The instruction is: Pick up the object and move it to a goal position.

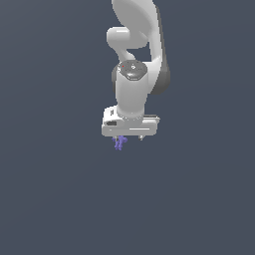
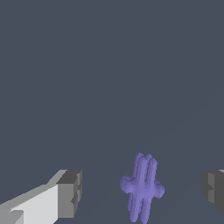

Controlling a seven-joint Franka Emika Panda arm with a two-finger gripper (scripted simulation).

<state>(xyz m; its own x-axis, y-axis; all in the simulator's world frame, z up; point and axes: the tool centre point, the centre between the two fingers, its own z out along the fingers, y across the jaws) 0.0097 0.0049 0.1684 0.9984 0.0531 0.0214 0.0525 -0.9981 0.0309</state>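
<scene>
The object is a tiny purple-blue piece with short stubby prongs, lying on the dark grey floor just below the white gripper hand in the exterior view. In the wrist view the object stands between the two grey fingertips, closer to the middle of the gap than to either one. My gripper is open, its pads well apart from the object on both sides. From outside, the gripper hangs low over the floor, and its fingers are mostly hidden under the hand.
A plain dark grey floor fills both views. The white arm rises behind the hand toward the top of the exterior view. No other objects or goal marker show.
</scene>
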